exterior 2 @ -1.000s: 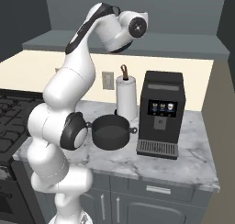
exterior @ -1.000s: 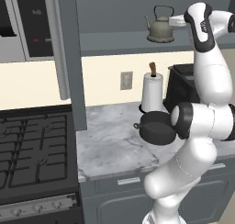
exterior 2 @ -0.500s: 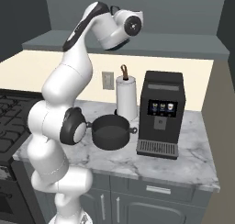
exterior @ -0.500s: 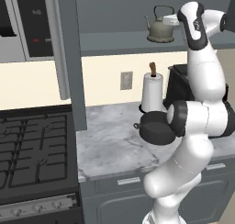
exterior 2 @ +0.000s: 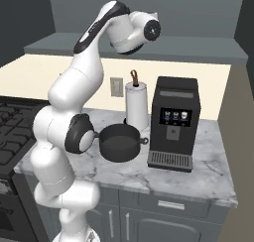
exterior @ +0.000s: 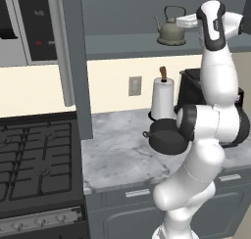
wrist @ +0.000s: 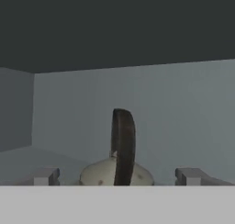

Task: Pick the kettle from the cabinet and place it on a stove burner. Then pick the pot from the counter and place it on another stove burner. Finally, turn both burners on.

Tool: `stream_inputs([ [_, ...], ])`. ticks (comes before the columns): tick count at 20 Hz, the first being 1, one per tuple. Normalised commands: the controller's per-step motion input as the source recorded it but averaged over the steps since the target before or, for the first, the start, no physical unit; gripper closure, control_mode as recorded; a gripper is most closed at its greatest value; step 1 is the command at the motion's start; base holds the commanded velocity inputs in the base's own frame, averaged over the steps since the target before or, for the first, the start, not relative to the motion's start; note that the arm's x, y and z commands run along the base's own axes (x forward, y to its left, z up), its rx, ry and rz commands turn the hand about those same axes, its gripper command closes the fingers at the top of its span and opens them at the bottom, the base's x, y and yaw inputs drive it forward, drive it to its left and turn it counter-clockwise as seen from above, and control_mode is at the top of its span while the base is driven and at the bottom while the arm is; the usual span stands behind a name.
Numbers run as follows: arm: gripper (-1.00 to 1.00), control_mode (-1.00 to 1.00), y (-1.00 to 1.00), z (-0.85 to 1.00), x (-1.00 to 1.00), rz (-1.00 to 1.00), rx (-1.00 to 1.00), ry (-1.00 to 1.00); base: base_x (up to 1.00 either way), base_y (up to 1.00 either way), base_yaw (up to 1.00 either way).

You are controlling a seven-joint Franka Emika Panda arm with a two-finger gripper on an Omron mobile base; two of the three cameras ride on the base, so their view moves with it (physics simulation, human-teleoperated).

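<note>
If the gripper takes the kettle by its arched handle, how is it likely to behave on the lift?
The kettle looks like rigid metal, so it should not flex. Its handle is a thin arch running edge-on between the open gripper fingers, so it may swing or slip once gripped. The squat, wide body probably resists tipping on the shelf, though the spout may weight it to one side.

The kettle (exterior: 171, 30) stands on the cabinet (exterior: 147, 42) shelf, the pot (exterior: 166, 136) on the counter (exterior: 122, 155).

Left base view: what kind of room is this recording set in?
A rendered home kitchen, by the look of it: a black gas cooktop beside a marble counter, a coffee machine and paper towel roll on it, and a kettle on a wall cabinet shelf.
</note>
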Motion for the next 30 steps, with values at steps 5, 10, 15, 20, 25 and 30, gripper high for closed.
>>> stream_inputs([
  [5, 1.00, -1.00, -0.01, 0.00, 0.08, 0.07, 0.00, -0.01, 0.00, 0.00, 0.00],
  [10, 1.00, -1.00, 0.00, 0.00, 0.15, 0.04, 0.00, 0.00, 0.00, 0.00, 0.00],
  [15, 1.00, -1.00, 0.00, 0.00, 0.11, 0.03, 0.00, 0.00, 0.00, 0.00, 0.00],
  [20, 1.00, -1.00, 0.01, 0.00, 0.02, 0.00, 0.00, 0.00, 0.00, 0.00, 0.00],
  [25, 1.00, -1.00, 0.00, 0.00, 0.00, 0.00, 0.00, 0.00, 0.00, 0.00, 0.00],
  [30, 1.00, -1.00, 0.00, 0.00, 0.00, 0.00, 0.00, 0.00, 0.00, 0.00, 0.00],
])
